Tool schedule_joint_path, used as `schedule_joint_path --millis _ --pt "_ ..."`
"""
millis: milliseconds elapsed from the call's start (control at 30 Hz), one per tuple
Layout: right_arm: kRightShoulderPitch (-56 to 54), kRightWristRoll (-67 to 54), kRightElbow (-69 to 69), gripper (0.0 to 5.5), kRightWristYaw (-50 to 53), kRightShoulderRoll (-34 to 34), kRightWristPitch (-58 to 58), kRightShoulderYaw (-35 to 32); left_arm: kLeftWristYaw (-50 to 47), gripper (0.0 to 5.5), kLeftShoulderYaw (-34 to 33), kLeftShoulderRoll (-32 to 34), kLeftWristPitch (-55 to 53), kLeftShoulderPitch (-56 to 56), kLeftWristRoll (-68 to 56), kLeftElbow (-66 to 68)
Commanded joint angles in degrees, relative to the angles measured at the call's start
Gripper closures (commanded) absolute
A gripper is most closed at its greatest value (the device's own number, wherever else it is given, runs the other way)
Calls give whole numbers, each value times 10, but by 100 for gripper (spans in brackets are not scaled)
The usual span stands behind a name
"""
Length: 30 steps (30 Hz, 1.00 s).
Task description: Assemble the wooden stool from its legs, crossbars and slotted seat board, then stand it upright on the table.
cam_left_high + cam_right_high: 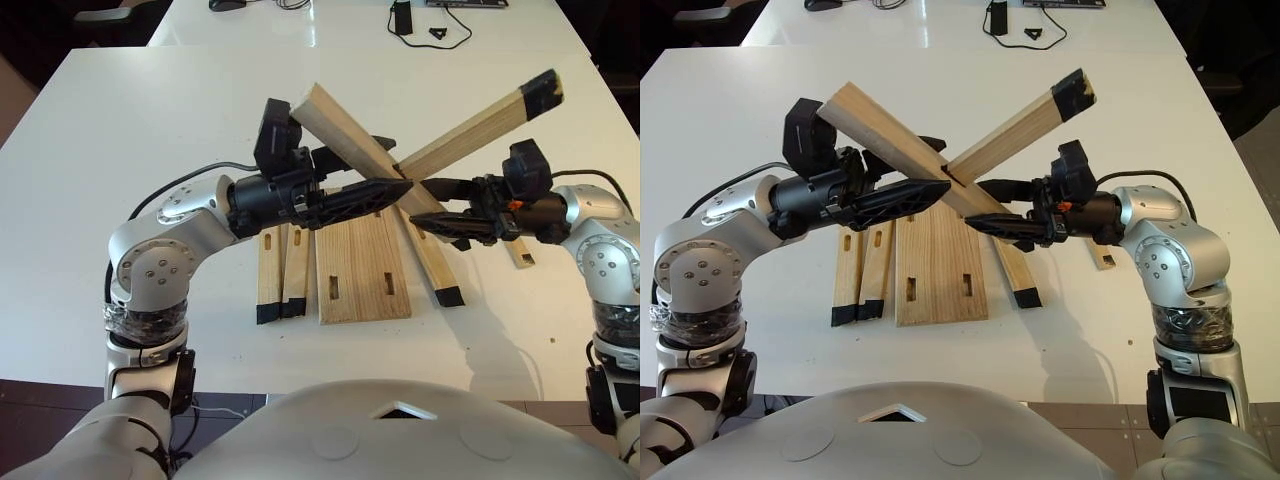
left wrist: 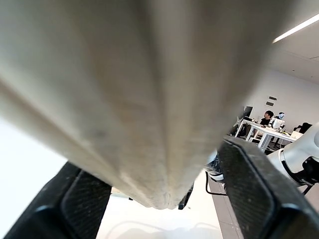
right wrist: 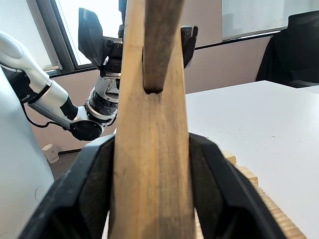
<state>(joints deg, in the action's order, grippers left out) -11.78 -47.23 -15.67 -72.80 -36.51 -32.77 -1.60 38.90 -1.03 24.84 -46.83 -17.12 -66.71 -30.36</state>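
The wooden stool's pale slotted seat board (image 1: 360, 265) lies flat on the wide white table (image 1: 120, 130), its far end hidden beneath the grippers. Above it a long wooden bar (image 1: 338, 125) slopes down, clear of the tabletop, crossed by a raised leg (image 1: 480, 122). My left gripper (image 1: 400, 165) and right gripper (image 1: 418, 203) both pinch the sloping one. Two spare legs (image 1: 270, 270) lie just left of the board; a short wooden crossbar (image 1: 520, 255) sits near my right gripper.

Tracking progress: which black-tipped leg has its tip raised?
The leg slanting up toward the far right; the other three tips sit low by the seat board.
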Motion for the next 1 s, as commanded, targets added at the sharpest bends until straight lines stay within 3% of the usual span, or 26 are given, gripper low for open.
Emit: schedule_joint_path --millis 33,200,400,433,600,800,1000 --pt "0 17 6 345 0 -1 14 4 34 270 11 18 -4 14 -4 -14" --pt "4 30 7 345 -9 -7 22 9 55 339 24 31 4 26 13 -18" --pt "9 51 -1 345 -6 -7 29 16 62 339 27 35 15 30 15 -24" --pt "9 55 0 308 -2 -6 31 18 61 339 27 34 17 29 16 -23" --pt "33 73 -6 241 12 -15 34 17 40 340 4 30 23 21 5 -14" --pt "89 85 14 241 29 -40 48 -26 41 341 -18 49 32 20 24 -12" --pt "127 120 58 241 53 -46 78 -55 85 344 -47 129 50 43 81 -31"
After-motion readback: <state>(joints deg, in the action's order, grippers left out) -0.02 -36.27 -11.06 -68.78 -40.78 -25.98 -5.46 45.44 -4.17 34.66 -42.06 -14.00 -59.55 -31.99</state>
